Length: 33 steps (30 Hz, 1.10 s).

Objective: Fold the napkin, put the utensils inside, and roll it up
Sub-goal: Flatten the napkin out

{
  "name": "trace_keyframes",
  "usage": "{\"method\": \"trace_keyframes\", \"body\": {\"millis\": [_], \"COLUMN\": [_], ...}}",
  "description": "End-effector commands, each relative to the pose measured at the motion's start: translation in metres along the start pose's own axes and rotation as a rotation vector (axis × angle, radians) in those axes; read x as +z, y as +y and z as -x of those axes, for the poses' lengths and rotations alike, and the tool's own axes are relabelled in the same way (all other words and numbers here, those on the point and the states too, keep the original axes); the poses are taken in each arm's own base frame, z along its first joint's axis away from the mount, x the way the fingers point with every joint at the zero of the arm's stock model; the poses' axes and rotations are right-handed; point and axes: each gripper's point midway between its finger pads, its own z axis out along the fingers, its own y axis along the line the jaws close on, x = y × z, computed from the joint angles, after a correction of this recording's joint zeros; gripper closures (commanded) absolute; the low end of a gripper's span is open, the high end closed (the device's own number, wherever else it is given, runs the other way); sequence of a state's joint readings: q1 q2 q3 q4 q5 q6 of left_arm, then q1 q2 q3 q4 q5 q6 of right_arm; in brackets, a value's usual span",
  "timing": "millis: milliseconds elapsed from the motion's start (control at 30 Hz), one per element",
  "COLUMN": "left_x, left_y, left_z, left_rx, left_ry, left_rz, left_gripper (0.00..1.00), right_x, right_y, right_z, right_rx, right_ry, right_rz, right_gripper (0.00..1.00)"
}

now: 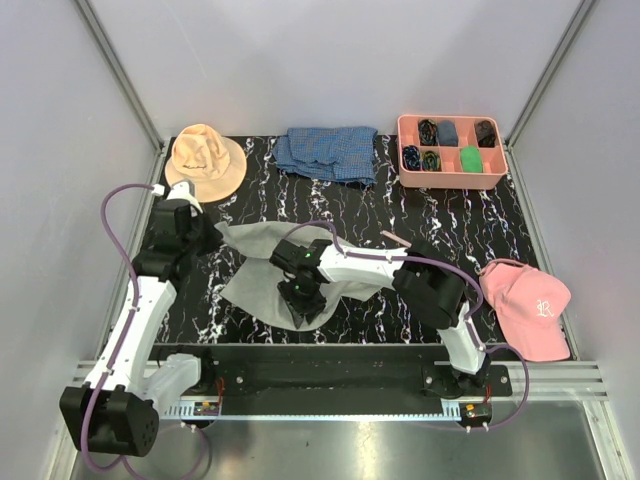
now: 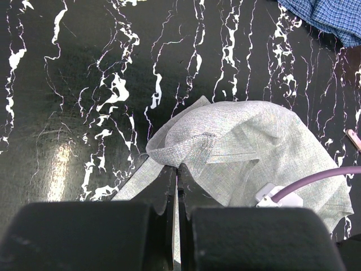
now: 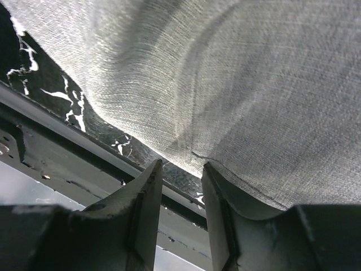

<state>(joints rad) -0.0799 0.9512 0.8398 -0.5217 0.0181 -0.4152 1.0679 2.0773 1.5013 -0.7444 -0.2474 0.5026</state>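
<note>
The light-grey napkin [image 1: 250, 275] lies crumpled on the black marbled table, left of centre. My left gripper [image 1: 207, 236] is shut on a raised fold at the napkin's left corner; in the left wrist view the jaws [image 2: 177, 172] pinch the cloth [image 2: 254, 141], which bunches up in front of them. My right gripper [image 1: 302, 300] is over the napkin's near part. In the right wrist view it [image 3: 181, 172] is open, with the napkin's hem [image 3: 225, 101] just beyond its tips. One pale pink utensil handle [image 1: 395, 238] shows behind the right arm, and also in the left wrist view [image 2: 353, 139]. The other utensils are hidden.
An orange bucket hat [image 1: 205, 160] lies at the back left, a blue checked cloth [image 1: 328, 152] at the back middle, and a pink tray [image 1: 403, 150] of small dark items at the back right. A pink cap [image 1: 527, 305] lies at the right. The table's front rail [image 3: 84, 152] is close to the right gripper.
</note>
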Motion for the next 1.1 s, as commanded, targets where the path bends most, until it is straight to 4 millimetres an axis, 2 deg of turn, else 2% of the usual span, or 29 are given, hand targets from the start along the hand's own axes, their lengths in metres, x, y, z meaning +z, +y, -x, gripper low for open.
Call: {"method": "trace_keyframes", "body": {"millis": [0,233,500,733,867,933,967,1067], "left_x": [0.000,-0.002,-0.002,0.000,0.000,0.000,0.000,0.001], "left_y": [-0.004,-0.006,-0.012,-0.011,-0.008,-0.006,-0.006,-0.005], "left_z": [0.009,0.009,0.009,0.009,0.010,0.009,0.009,0.008], "left_rx": [0.012,0.005,-0.004,-0.019,-0.023,-0.025,-0.025,-0.026], "left_ry": [-0.046,-0.051,-0.047,-0.040,-0.046,-0.044,-0.045,-0.039], "left_rz": [-0.028,-0.046,-0.085,-0.097,-0.088,-0.081,-0.080,-0.075], "left_gripper": [1.00,1.00,1.00,1.00,1.00,1.00,1.00,1.00], "right_x": [-0.001,0.004,0.010,0.006,-0.017,-0.031,-0.047,-0.073], "right_y": [0.001,-0.010,-0.009,-0.012,-0.010,-0.011,-0.006,0.004], "right_z": [0.000,0.002,0.005,0.008,0.018,0.025,0.030,0.037], "right_rx": [0.029,0.086,0.119,0.121,0.109,0.095,0.088,0.070], "right_ry": [-0.003,-0.007,0.010,-0.007,-0.096,-0.149,-0.189,-0.253], "right_rz": [-0.034,-0.107,-0.120,-0.143,-0.145,-0.162,-0.149,-0.114], "right_gripper": [0.58,0.63,0.67,0.83,0.96,0.96,0.96,0.94]}}
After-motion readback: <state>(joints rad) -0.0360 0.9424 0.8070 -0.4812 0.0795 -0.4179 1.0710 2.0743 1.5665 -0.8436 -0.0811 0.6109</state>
